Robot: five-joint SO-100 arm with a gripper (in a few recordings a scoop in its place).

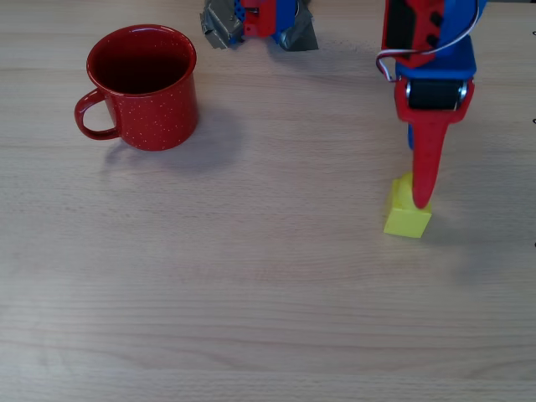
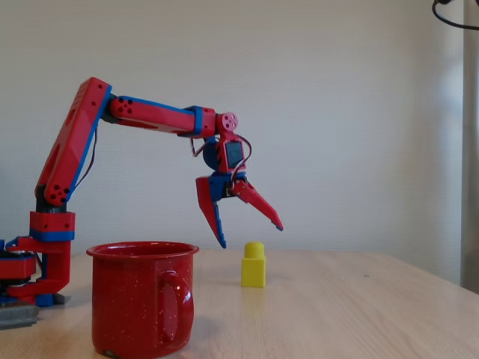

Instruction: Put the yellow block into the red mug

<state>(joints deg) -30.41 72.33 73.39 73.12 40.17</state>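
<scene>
A red and blue robot arm [image 2: 150, 118] reaches out over a pale wood-grain table [image 1: 251, 293], its pointed red gripper [image 2: 251, 235] hanging with its two fingers spread wide apart and nothing between them. In the fixed view the fingertips hang above the tabletop, one a little higher than the stud of the small bright yellow plastic building brick [image 2: 254, 265], the other just below that height, and the brick stands upright on the table, free of the claw. One finger slants down on the brick's left, the other angles out over it to the right.

Seen from overhead, the gripper [image 1: 421, 197] points down the picture and its red tip overlaps the yellow block [image 1: 405, 211], which sits on the right half of the table.

The red enamel-style mug with fine white speckles [image 1: 146, 88] stands upright well apart from the brick, at the upper left of the overhead view, its looped handle turned to the left and its dark inside open to the camera. In the fixed view the mug [image 2: 142, 298] stands in the foreground, nearer the camera than the brick. The arm's base [image 1: 255, 21] stands at the left side of the table in that view.
</scene>
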